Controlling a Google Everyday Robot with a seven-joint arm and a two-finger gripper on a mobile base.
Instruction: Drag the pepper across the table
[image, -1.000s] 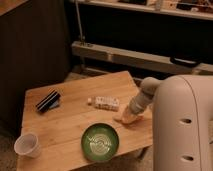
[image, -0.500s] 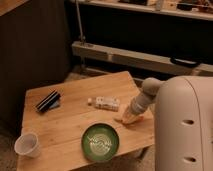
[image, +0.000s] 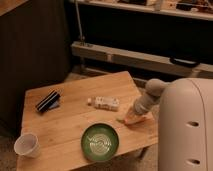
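Note:
The pepper (image: 134, 120) is a small orange-tan tapered shape lying on the light-wood planked table (image: 75, 120) near its right edge, right of the green bowl. My gripper (image: 131, 116) reaches down from the grey arm (image: 150, 95) at the right and sits right at the pepper, partly covering it.
A green bowl (image: 100, 141) stands near the front edge. A white bottle with markings (image: 106, 103) lies in the middle, with its white cap at the left end. A black striped object (image: 48, 100) lies at the left and a white cup (image: 27, 145) at the front left corner. My white body (image: 187, 130) fills the right.
The arm and gripper have shifted very slightly at the pepper; the other objects have not moved.

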